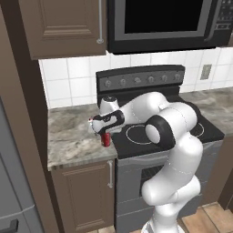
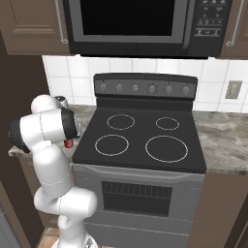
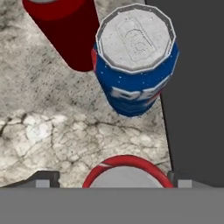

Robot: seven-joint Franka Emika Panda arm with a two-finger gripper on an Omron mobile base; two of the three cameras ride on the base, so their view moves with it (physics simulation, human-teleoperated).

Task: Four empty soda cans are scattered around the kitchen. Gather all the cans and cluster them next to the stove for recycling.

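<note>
I see my pincer (image 3: 113,178) spread wide around a red can (image 3: 127,171) on the marbled grey table (image 3: 52,127), beside the black stove (image 3: 197,87) and a blue can (image 3: 135,65).

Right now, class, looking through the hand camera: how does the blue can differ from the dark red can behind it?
The blue can has white lettering; the dark red can looks plain. The blue can shows its whole silver lid; the dark red can's top is cut off. Both stand upright on the stone counter.
</note>
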